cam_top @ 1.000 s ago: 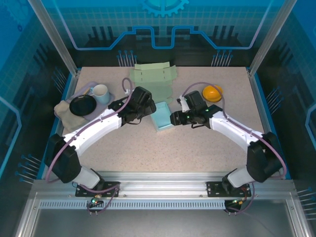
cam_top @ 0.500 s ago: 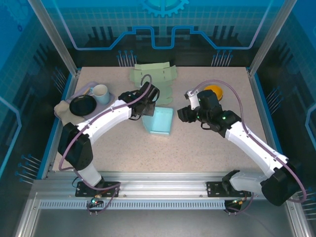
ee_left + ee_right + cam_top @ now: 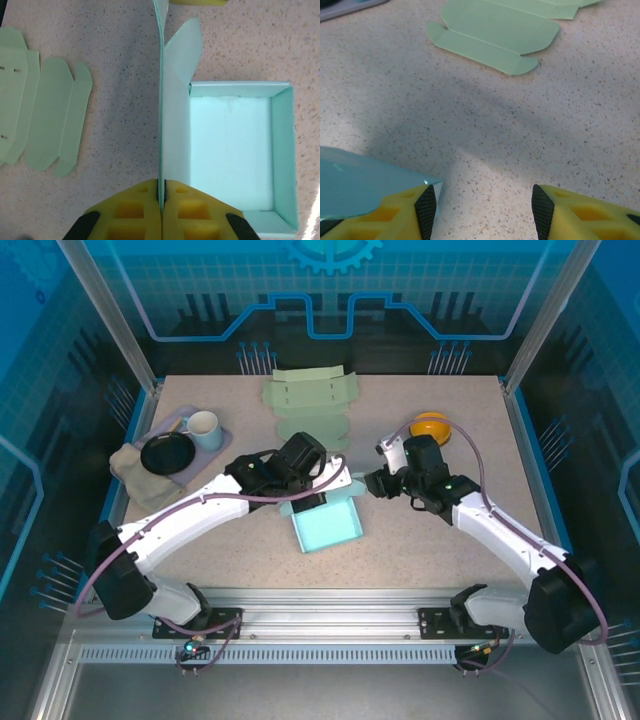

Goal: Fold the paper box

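Left gripper (image 3: 161, 197) was pinched tight on the upright side flap of the pale blue paper box (image 3: 330, 527), which sat open-topped near the front middle of the table (image 3: 400, 560). Right gripper (image 3: 481, 202) hung just beside the box, jaws apart, a blue flap by one finger. Flat green blanks (image 3: 310, 405) lay behind; an orange bowl (image 3: 431, 426), white mug (image 3: 203, 428) and black dish (image 3: 165, 453) stood off to the sides.

We are seeing bright, even light coming from above the bench (image 3: 420, 550); soft, broad shadows are falling across its speckled surface in both wrist views, which are looking sharp.
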